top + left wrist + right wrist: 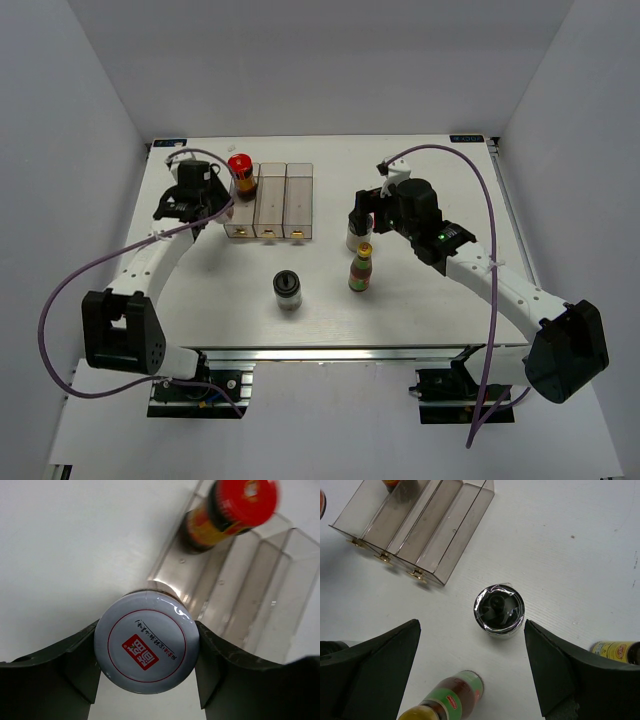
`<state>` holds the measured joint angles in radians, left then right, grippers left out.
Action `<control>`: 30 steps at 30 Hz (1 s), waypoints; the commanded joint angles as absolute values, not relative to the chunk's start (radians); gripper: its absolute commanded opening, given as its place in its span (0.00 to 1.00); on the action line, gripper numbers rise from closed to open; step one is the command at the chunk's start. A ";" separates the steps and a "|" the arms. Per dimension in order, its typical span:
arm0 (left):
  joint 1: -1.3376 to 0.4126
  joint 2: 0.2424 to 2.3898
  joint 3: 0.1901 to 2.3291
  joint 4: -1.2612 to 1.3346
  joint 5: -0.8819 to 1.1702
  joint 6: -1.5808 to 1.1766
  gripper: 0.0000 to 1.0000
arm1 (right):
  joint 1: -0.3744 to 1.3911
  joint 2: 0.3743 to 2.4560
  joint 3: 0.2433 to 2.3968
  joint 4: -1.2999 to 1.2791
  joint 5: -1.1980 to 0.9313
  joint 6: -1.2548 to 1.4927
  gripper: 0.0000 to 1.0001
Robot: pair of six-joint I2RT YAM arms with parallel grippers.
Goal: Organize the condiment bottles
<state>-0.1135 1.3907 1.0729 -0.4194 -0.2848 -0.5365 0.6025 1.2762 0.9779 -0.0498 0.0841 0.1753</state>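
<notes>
Condiment bottles: white-lidded jar (146, 642) upright, squeezed tight in left pincer (147, 652)
Rack (240, 590): just past the jar, red-capped bottle (235, 510) in left slot
Right pincer (471, 627): spread, well off from rack

From above, my left gripper (216, 205) covers the white-lidded bottle (146, 649). The left wrist view shows only its lid, with the body hidden beneath. There the red-capped bottle (235, 510) is blurred and cut by the top edge. In the right wrist view the yellow-capped bottle (447, 700) runs off the bottom and a yellow-labelled bottle (614, 651) off the right edge. From above, my right gripper (358, 222) hides the top of another jar (353, 240).
</notes>
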 commanded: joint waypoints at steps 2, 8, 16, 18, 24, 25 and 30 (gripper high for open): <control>-0.172 1.439 1.199 -0.270 -0.259 -0.486 0.32 | 0.600 1.278 0.986 -0.011 0.113 0.164 0.89; -0.187 1.566 1.290 -0.284 -0.281 -0.476 0.30 | 0.598 1.285 0.989 -0.011 0.147 0.160 0.89; -0.190 1.637 1.304 -0.264 -0.276 -0.460 0.30 | 0.597 1.295 0.991 -0.011 0.173 0.155 0.89; -0.196 1.658 1.304 -0.268 -0.268 -0.456 0.31 | 0.597 1.299 0.992 -0.012 0.173 0.156 0.89; -0.210 1.726 1.318 -0.314 -0.313 -0.466 0.35 | 0.595 1.316 1.005 -0.017 0.164 0.156 0.89; -0.212 1.730 1.321 -0.319 -0.313 -0.465 0.36 | 0.594 1.318 1.006 -0.018 0.164 0.156 0.89; -0.216 1.767 1.345 -0.344 -0.337 -0.462 0.46 | 0.595 1.313 1.005 -0.025 0.167 0.158 0.89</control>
